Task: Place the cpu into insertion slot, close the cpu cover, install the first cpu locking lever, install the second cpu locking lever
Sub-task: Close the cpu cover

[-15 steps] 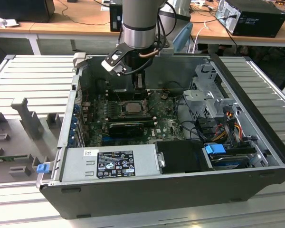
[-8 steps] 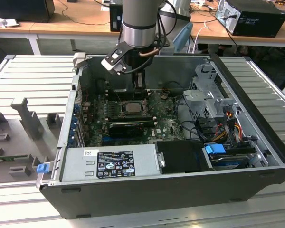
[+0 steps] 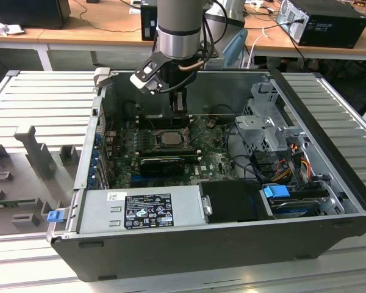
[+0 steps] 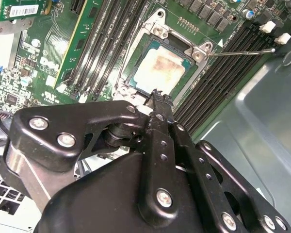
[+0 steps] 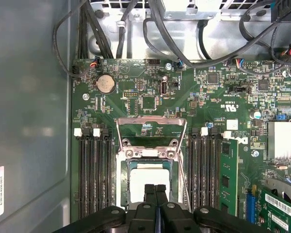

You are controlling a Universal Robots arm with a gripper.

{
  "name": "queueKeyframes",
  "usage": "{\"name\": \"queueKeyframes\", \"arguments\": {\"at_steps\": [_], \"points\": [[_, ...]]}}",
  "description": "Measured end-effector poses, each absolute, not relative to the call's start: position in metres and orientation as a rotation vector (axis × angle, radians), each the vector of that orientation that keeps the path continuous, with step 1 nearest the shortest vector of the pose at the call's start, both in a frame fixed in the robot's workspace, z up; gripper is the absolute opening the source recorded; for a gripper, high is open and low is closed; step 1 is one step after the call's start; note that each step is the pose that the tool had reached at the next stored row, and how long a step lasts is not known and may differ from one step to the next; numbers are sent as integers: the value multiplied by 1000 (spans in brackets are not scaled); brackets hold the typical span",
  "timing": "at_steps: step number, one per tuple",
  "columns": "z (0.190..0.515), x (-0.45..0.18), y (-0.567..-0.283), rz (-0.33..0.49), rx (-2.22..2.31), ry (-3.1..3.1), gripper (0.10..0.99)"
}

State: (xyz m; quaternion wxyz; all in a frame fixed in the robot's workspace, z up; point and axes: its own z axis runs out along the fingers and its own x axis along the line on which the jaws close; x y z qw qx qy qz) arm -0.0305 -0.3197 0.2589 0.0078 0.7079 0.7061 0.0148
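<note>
The gripper (image 4: 157,95) has its two black fingers pressed flat together with nothing between them. Its tip hangs just over one edge of the cpu (image 4: 160,70). The cpu lies flat in the insertion slot (image 4: 132,77), on the motherboard (image 5: 208,107) inside the open case (image 5: 29,97).

With the narrow, hard tip so close, a slightly misplaced descent could land it on the chip's face instead of the surrounding metal. That might scratch the chip or press it crooked onto the contacts below. The cpu cover (image 4: 182,41) stands open on its hinge beside the chip. If it is not fully lowered first, forcing a lever over it would probably bind. The locking lever (image 4: 240,52) lies out across the memory slots (image 4: 223,73), seemingly free of its catch. A round, springy wire like this could roll off the fingertip and whip back against the white slot clips.

The fingers are matte black, built of bolted links. The cpu's face is pale, dull metal with a brownish smudge and a dark green border. The cover is thin, bright stamped sheet and the lever a slim steel rod. The board is glossy green and densely studded, with black cables (image 5: 155,29) looping beyond it.
</note>
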Motion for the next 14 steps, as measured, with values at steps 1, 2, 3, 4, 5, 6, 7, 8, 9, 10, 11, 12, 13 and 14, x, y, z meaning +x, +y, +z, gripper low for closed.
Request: {"name": "queueKeyframes", "arguments": {"at_steps": [1, 2, 3, 4, 5, 6, 7, 8, 9, 10, 11, 12, 13, 14], "points": [[259, -30, -320, 46, 2213, 2207, 106], [260, -30, -320, 46, 2213, 2207, 106], [260, -30, -320, 45, 2213, 2207, 106], [260, -30, -320, 45, 2213, 2207, 106], [261, -30, -320, 44, 2212, 2206, 106], [261, -30, -320, 44, 2212, 2206, 106], [262, -30, -320, 43, 2212, 2206, 106], [263, -30, -320, 42, 2211, 2205, 106], [263, -30, -320, 42, 2211, 2205, 106], [263, -30, -320, 41, 2211, 2205, 106], [263, -30, -320, 40, 2211, 2204, 106], [264, -30, -320, 38, 2210, 2203, 106], [264, -30, -320, 35, 2209, 2202, 106], [264, -29, -320, 33, 2208, 2201, 106]]}}
